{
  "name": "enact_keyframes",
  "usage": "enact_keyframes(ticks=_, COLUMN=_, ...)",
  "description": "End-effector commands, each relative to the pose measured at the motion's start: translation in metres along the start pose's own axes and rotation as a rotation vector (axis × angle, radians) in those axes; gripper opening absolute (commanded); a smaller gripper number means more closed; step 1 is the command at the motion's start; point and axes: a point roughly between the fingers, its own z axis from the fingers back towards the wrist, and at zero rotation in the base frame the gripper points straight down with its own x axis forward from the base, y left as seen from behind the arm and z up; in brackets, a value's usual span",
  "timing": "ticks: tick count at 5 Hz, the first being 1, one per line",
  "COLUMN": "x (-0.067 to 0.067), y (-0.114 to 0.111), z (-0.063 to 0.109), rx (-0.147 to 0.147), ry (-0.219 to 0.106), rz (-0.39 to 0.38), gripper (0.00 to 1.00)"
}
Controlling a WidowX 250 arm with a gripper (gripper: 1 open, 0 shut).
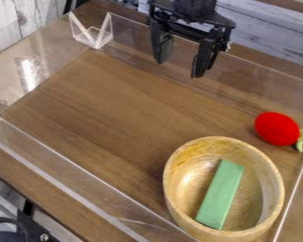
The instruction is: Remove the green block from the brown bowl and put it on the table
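The green block (222, 195), flat and elongated, lies inside the brown bowl (180, 177) at the front right of the table (110, 113). It leans lengthwise along the bowl's inner slope. My gripper (180, 59) hangs over the far middle of the table, pointing down, well away from the bowl. Its two dark fingers stand apart with nothing between them.
A red round toy (276, 129) with a green stem lies just behind the bowl at the right edge. Clear acrylic walls (65, 180) edge the tabletop. A small clear stand (91, 31) sits at the back left.
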Motion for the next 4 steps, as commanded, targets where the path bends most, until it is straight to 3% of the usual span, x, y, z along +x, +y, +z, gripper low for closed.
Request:
enact_keyframes(ticks=1, x=-0.012, y=-0.018, z=-0.009, rx=0.003, ry=0.027, rz=-0.107, gripper=1.0)
enact_keyframes(ticks=3, x=-0.041, y=-0.085, z=-0.034, rx=0.004, ry=0.04, rz=-0.296, gripper=1.0)
enact_keyframes(ticks=4, x=-0.048, y=-0.119, z=-0.048, rx=0.011, ry=0.044, rz=-0.401, gripper=1.0)
